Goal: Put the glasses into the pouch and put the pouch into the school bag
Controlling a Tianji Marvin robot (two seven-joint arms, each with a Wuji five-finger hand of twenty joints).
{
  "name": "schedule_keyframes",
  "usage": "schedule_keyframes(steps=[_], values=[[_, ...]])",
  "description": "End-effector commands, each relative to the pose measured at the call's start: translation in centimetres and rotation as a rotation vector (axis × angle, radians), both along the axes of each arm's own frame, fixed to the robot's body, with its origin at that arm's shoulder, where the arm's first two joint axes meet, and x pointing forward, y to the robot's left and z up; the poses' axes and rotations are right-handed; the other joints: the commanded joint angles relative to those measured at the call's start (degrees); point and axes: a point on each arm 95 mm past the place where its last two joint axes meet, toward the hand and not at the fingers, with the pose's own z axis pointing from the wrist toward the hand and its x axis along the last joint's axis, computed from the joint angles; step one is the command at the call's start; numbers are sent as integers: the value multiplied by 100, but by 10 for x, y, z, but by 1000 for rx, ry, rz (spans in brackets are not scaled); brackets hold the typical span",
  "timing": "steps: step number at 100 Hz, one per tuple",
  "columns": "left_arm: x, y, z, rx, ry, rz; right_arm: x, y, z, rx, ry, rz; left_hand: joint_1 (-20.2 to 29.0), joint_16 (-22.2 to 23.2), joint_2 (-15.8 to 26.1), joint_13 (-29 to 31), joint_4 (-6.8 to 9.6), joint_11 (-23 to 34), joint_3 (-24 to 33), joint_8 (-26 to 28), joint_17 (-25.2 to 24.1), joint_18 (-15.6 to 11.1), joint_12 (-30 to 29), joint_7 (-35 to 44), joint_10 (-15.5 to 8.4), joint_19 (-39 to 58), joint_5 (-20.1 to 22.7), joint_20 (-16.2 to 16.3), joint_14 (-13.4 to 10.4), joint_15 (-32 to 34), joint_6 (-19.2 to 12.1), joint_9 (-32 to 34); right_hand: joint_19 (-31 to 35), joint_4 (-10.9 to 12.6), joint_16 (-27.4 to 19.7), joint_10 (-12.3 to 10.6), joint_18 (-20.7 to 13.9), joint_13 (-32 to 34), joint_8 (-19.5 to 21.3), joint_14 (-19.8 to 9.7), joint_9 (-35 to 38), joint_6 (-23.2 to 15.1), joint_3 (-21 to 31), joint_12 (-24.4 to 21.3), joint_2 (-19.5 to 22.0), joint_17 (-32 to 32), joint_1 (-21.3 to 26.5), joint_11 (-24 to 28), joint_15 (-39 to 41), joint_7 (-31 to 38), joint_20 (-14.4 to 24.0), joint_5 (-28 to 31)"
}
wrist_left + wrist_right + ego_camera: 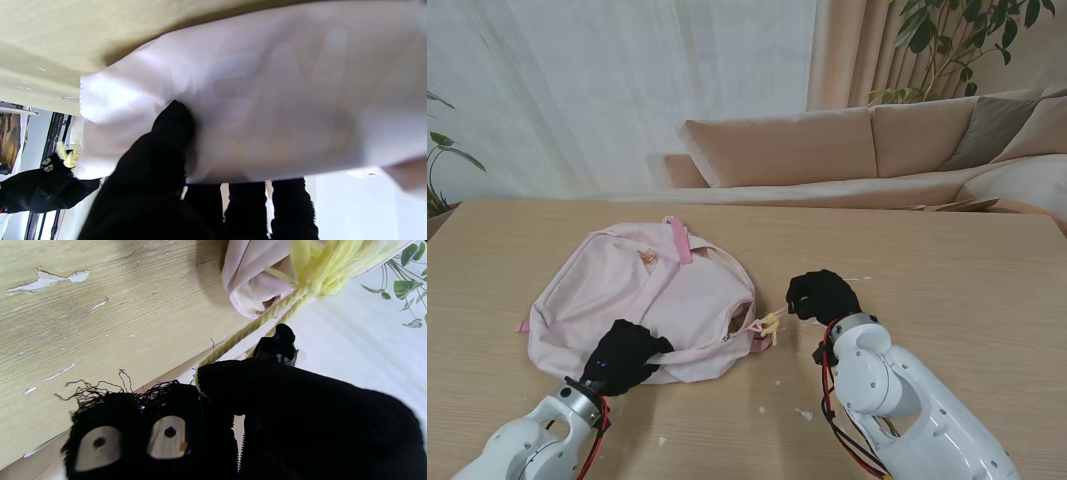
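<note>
Lying flat on the wooden table, toward its left half: the pink school bag, with a darker pink strap at its far edge. Pinching the near edge of the bag: the left hand, thumb pressing on top of the fabric and the other fingers tucked under it, so clamped on the bag. Curling closed just to the right of the bag: the right hand, fingers together around a yellow cord. Running taut from that fist to a yellow tassel at the bag's right edge: the same cord (showing in the stand's view as a small yellow bit beside the bag's opening). Showing in neither wrist view nor the stand's view: the glasses and the pouch, so location impossible to tell. Scattering over the table nearer to me: a few white flecks. Standing beyond the table: a beige sofa and a white curtain.
</note>
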Motion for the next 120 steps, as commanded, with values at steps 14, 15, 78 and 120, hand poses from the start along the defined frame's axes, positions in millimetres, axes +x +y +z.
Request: schedule_keyframes(steps=[14, 15, 78, 120], values=[[-7, 22, -6, 29, 52, -5, 7, 1, -4, 13, 24, -1, 565, 161, 386, 10, 236, 56, 638, 1018, -107, -60, 210, 1724, -434, 93, 1206, -61, -150, -34, -770, 143, 1697, 350, 86, -284, -86, 237, 141, -190, 2684, -226, 315, 141, 1288, 85, 210, 1413, 317, 174, 66, 231], [-7, 22, -6, 28, 53, -3, 7, 1, -4, 15, 25, 0, 611, 142, 408, -8, 255, 29, 553, 1056, -111, -62, 213, 1677, -434, 52, 1194, -75, -153, -74, -766, 132, 1697, 350, 86, -286, -86, 237, 141, -190, 2684, -227, 315, 141, 1289, 85, 212, 1413, 317, 174, 66, 230], [-19, -52, 23, -27, 131, -17, -16, 24, 7, 106, -8, 108, -3780, -1043, -691, -1870, 349, -913, 2203, -2398, -858, -105, -2409, -1700, -99, -2565, -2566, 6, -318, -1574, 768, -3231, 1696, 349, 83, -287, -85, 236, 142, -190, 2683, -213, 326, 140, 1291, 85, 204, 1414, 318, 176, 69, 229], [-25, -72, 6, -186, 127, 23, -7, 14, 6, 92, -13, 80, 253, -661, 345, -510, 286, -720, 12, -1105, -382, 70, 117, 981, -56, -1403, 368, 335, 18, -323, -644, 215, 1696, 346, 82, -282, -85, 236, 142, -187, 2676, -212, 319, 140, 1292, 86, 212, 1413, 317, 176, 69, 229]])
